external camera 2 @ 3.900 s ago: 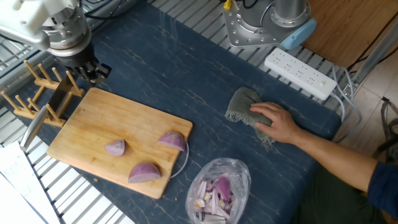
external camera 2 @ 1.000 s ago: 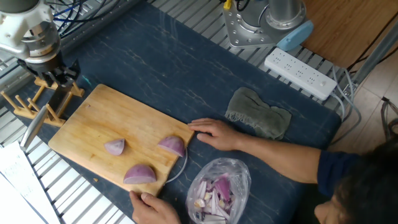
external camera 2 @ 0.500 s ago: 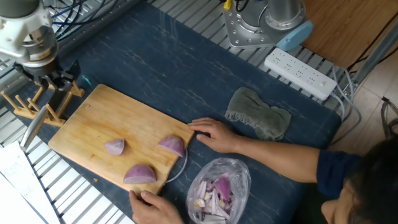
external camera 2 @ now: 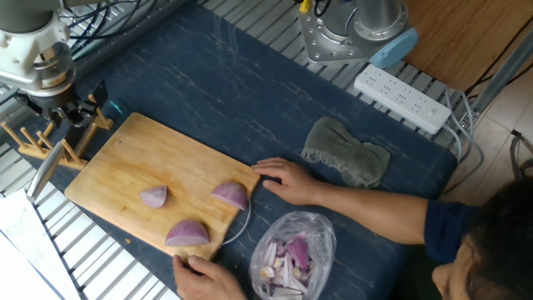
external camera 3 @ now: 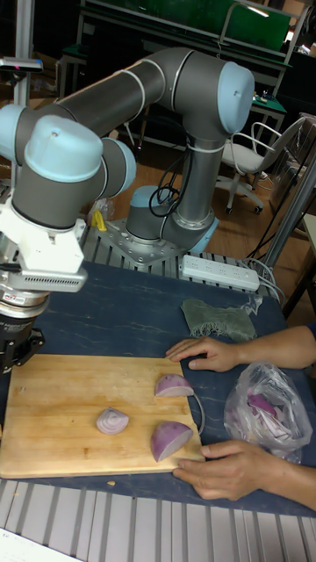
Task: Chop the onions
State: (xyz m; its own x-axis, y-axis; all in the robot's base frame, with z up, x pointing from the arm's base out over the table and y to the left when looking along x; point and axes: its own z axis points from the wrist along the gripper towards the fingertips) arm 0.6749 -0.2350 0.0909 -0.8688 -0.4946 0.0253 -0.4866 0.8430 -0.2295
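Tabletop [external camera 2: 250,92]: dark blue surface with pale streaks, laid over a metal slatted frame; the board, bag and cloth sit on it.
Robot arm [external camera 3: 167,83]: grey with light blue joint caps, its base bolted at the far edge of the tabletop, reaching over to the far-left end of the cutting board.
Cutting board [external camera 2: 141,162]: pale wood, lying at a slant on the tabletop; a person's hand [external camera 2: 287,179] rests at its right corner and a second hand [external camera 2: 204,275] touches its near edge.
Plastic bag [external camera 2: 291,254]: clear, holding purple-white scraps, on the tabletop just right of the board, between the two hands.
Cloth [external camera 2: 346,154]: grey-green, crumpled, beyond the person's forearm.
Power strip [external camera 2: 402,98]: white, near the far right edge of the tabletop.
Wooden rack [external camera 2: 46,137]: pegged, at the left end of the board, with a knife [external camera 2: 46,171] resting by it, the handle pointing toward the near edge.
End effector [external camera 2: 68,112]: dark fingers hanging above the rack and the board's left corner; they are apart and hold nothing.
Onions [external camera 2: 229,193]: three red wedges on the right half of the board, apart from each other. One is near the right corner beside the hand, one [external camera 2: 187,233] by the near edge, and the smallest [external camera 2: 153,197] toward the middle.
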